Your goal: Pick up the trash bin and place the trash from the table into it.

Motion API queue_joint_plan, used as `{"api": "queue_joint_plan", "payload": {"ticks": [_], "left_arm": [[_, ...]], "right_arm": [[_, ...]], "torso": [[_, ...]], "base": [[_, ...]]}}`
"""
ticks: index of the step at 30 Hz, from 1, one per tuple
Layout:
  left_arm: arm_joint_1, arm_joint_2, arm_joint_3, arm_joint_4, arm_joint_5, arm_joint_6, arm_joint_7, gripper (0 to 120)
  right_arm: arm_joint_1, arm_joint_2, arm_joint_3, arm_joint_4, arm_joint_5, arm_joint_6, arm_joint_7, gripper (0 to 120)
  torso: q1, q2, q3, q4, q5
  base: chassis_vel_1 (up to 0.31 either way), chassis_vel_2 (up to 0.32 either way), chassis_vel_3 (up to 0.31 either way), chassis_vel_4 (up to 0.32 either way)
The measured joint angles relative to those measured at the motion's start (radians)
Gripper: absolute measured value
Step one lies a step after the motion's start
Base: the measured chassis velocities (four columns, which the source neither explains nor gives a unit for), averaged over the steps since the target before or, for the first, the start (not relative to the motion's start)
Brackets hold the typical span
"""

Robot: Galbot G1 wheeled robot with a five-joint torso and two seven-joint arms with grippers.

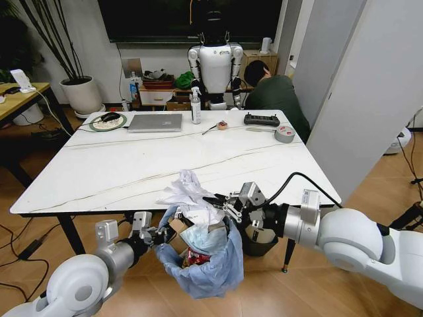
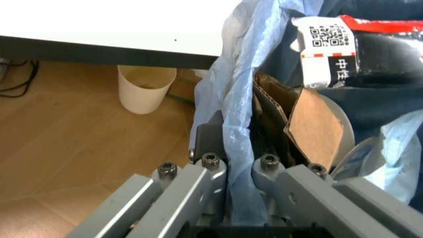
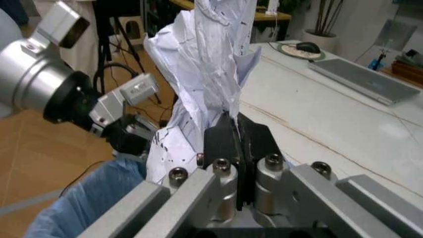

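Head view: we see the trash bin (image 1: 201, 254), blue-bagged and stuffed, below the table (image 1: 132, 168) edge. Left wrist view: left gripper (image 2: 239, 171) pinches its liner. Right wrist view: right gripper (image 3: 237, 144) clamps crumpled white paper (image 3: 205, 74) above the bin.

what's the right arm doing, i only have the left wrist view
observer: The right gripper has its jaws shut on a crumpled white paper at the near edge of the table.
operator: is that paper over the bin
observer: Its lower end is at the mouth of the bin, right next to the left gripper, which pinches the liner.
operator: what else is on the table
observer: A laptop and a tape roll lie at the far side.
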Motion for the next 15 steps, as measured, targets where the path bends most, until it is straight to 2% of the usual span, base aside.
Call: {"api": "queue_joint_plan", "payload": {"ticks": [15], "left_arm": [[-0.006, -0.005, -0.005, -0.001, 0.001, 0.000, -0.003, 0]], "right_arm": [[-0.047, 0.002, -0.016, -0.049, -0.062, 0.013, -0.005, 0]], "torso": [[0.000, 0.000, 0.000, -0.0001, 0.0000]], "base": [[0.000, 0.000, 0.000, 0.000]]}}
